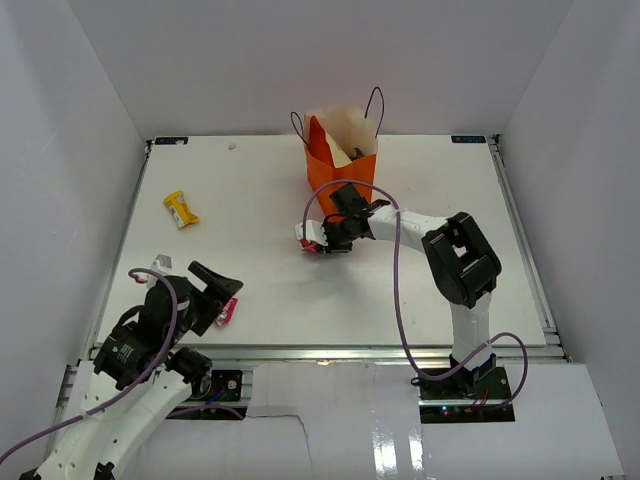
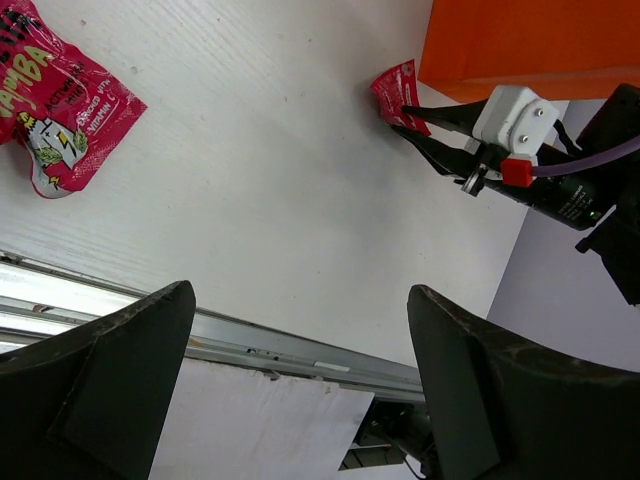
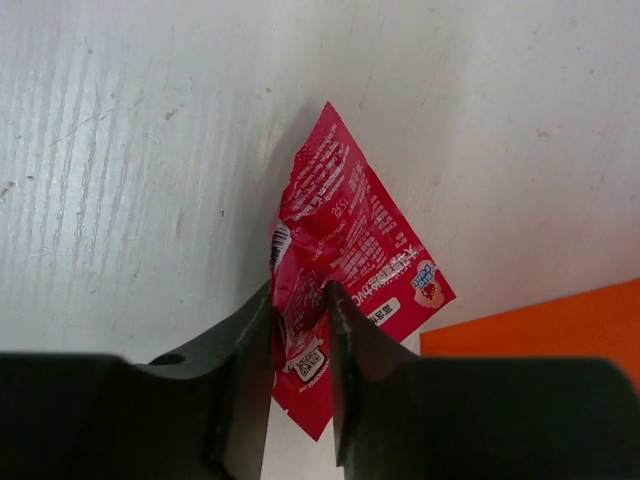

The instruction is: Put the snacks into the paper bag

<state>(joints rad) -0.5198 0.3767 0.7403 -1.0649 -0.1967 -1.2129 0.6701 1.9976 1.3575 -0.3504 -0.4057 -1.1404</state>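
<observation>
The orange paper bag (image 1: 335, 165) stands upright at the back middle, a packet showing inside it; its wall shows in the left wrist view (image 2: 520, 40) and the right wrist view (image 3: 540, 330). My right gripper (image 1: 322, 243) is shut on a red-pink packet (image 3: 350, 250) at table level, just in front of the bag; the packet also shows in the left wrist view (image 2: 397, 92). My left gripper (image 1: 215, 290) is open and empty at the front left, next to a pink packet (image 1: 229, 311), seen too in the left wrist view (image 2: 55, 100). A yellow packet (image 1: 181, 209) lies at the left.
The table's metal front rail (image 2: 250, 340) runs under the left gripper. White walls enclose the table on three sides.
</observation>
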